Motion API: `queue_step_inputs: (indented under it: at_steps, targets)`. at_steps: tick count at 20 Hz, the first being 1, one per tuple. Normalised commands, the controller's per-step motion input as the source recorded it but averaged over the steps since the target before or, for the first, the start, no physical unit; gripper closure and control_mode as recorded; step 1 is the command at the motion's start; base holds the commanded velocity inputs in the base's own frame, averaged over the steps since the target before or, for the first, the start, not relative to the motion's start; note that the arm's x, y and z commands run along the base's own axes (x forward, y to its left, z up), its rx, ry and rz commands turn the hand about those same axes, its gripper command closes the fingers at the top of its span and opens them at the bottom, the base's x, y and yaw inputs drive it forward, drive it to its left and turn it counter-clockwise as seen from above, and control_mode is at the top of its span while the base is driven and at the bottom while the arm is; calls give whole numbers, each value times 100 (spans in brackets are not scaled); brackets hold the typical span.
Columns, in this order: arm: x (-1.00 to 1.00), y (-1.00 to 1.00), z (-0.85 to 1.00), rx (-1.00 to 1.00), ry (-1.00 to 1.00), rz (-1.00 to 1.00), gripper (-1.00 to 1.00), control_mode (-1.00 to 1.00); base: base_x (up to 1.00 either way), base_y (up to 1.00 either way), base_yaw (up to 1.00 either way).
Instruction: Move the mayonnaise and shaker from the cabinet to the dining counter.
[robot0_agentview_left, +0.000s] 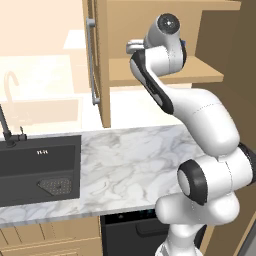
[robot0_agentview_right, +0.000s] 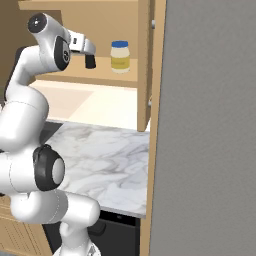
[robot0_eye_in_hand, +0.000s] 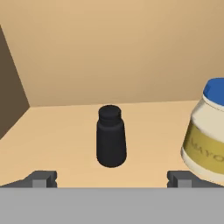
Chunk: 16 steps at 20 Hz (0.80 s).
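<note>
A: State of the tool (robot0_eye_in_hand: 112, 178)?
B: Wide, holding nothing. Only two dark tips at the bottom of the hand view, well apart.

A: And the shaker (robot0_eye_in_hand: 111, 136)?
B: Straight ahead of the tool, centred between the tips, upright on the shelf of the cabinet (robot0_agentview_right: 145, 65). Long axis vertical, narrower cap on top.

A: The mayonnaise (robot0_eye_in_hand: 208, 133)?
B: To the right of the tool, also upright, apart from the shaker. Probably a straight advance first, then closing on the shaker.
</note>
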Motion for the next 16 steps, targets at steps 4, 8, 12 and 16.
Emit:
queue_step_inputs:
  at_steps: [4, 8, 12, 16]
  targets:
    - [37, 0, 0, 0, -6, 0, -100, -100, 0, 0, 0]
    - [40, 0, 0, 0, 0, 0, -100, -100, 0, 0, 0]
    - [33, 0, 0, 0, 0, 0, -100, -100, 0, 0, 0]
    - [26, 0, 0, 0, 0, 0, -100, -100, 0, 0, 0]
